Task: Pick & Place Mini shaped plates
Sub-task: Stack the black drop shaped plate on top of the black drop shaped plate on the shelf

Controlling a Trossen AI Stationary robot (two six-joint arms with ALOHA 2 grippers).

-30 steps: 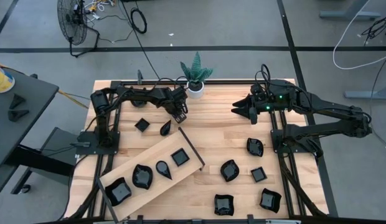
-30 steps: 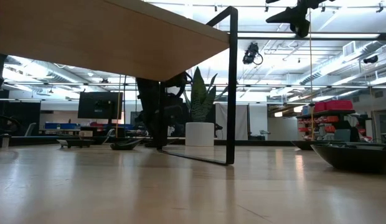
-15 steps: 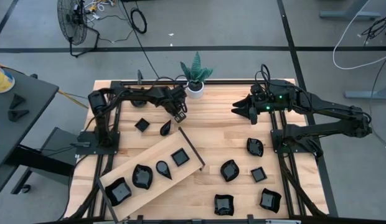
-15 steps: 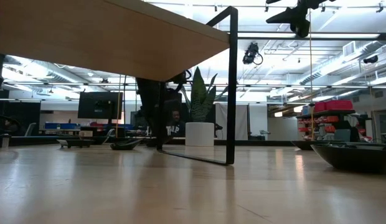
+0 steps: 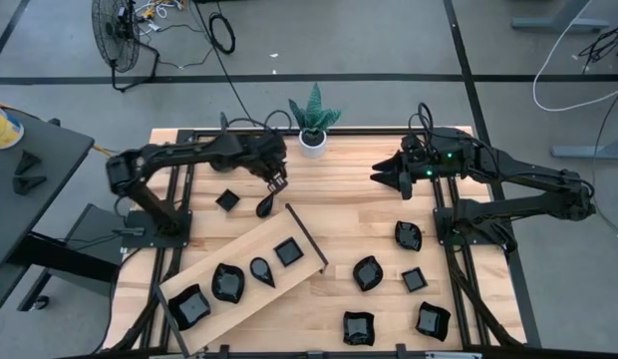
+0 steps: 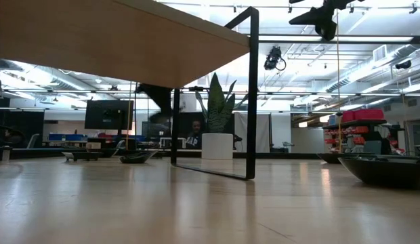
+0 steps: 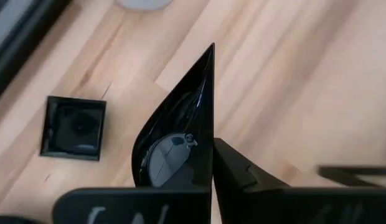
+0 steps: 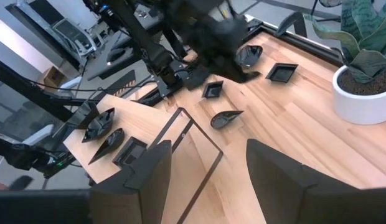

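No readable text, label, brand, number or sign is to be found in any view. Pale marks are seen on a dark shape (image 6: pixel 190 140) in the room behind the table, but they cannot be made out.

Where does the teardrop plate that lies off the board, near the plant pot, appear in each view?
High view: the teardrop plate is left of centre, below-left of the pot.
Low view: I cannot pick it out; the pot stands mid-picture.
Left wrist view: centre, large.
Right wrist view: centre, with the pot at the right edge.
Shared landmark: the pot.
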